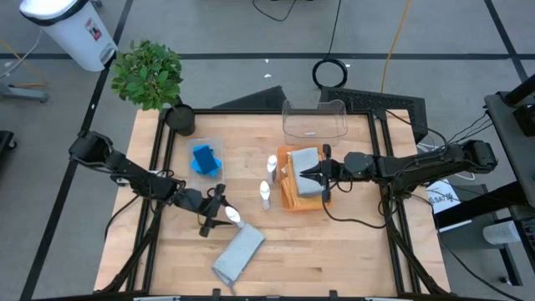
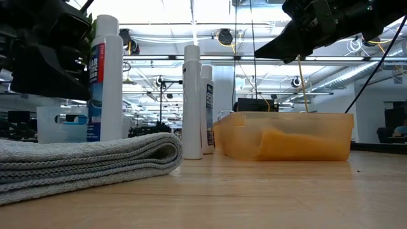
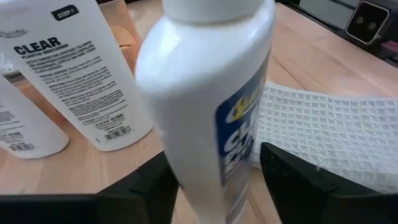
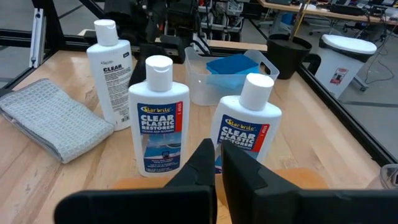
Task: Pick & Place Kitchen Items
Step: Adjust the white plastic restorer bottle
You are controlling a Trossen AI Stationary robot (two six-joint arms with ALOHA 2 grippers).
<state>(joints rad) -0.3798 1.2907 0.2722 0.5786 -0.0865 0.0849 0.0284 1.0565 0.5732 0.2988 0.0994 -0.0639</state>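
Left wrist view only — bottle (image 3: 205, 93) between left hand (image 3: 214, 180) fingers, upright.

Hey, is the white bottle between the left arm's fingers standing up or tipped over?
Standing upright. The low view shows the bottle vertical on the table, cap on top, beside the folded grey cloth.

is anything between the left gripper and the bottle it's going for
Nothing visible. The left gripper already has its fingers on either side of the bottle, which stands upright on the table beside the grey cloth. The other two bottles stand farther off, toward the orange tray.
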